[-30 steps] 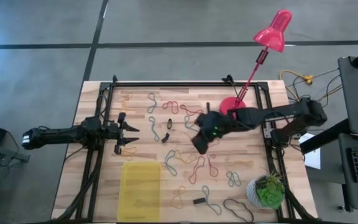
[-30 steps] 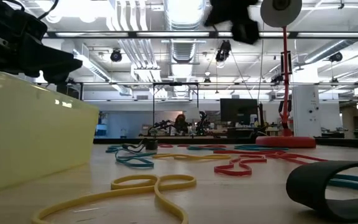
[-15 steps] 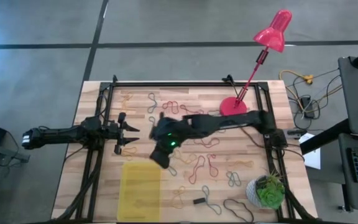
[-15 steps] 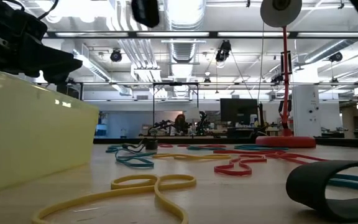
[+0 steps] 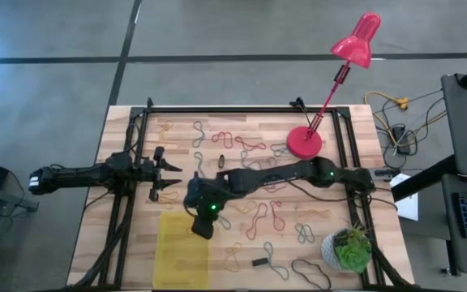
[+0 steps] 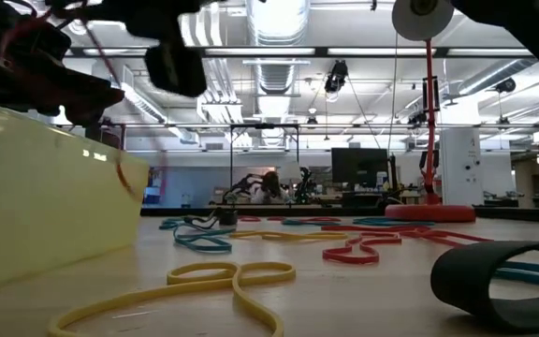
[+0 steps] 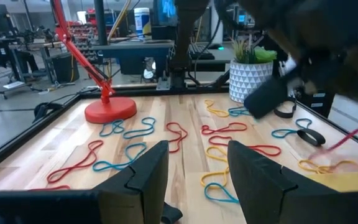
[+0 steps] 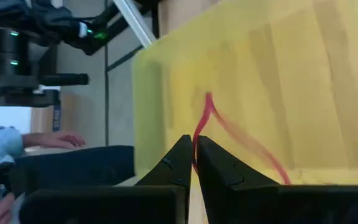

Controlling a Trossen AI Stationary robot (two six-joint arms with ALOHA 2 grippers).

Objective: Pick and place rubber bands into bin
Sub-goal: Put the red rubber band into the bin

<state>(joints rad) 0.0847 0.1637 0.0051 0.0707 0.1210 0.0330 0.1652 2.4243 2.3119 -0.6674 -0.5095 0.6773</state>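
Mostly undone, by the look of it. Nearest in the low view, a yellow band (image 6: 223, 281) and a dark loop (image 6: 494, 276) lie on the tabletop (image 5: 355, 243), with more rubber bands (image 5: 254, 219) in red, teal and yellow scattered behind. The bin (image 5: 181, 243) sits at the near left part of the tabletop; it looks close to empty, though I cannot tell for sure through the plastic. Right gripper (image 5: 203, 221) is at the bin's right edge, jaws closed on a red band (image 8: 213, 124) that hangs over the yellow tray, so this one is about to go in, not yet dropped. Left gripper (image 5: 162, 172) waits above the tabletop just beyond the bin, jaws partly open and holding nothing. Farther back, more bands (image 5: 225, 139) lie near the red lamp (image 5: 304, 144). Potted plant (image 5: 349, 250) stands at the near right corner. Well over a dozen bands left to pick.
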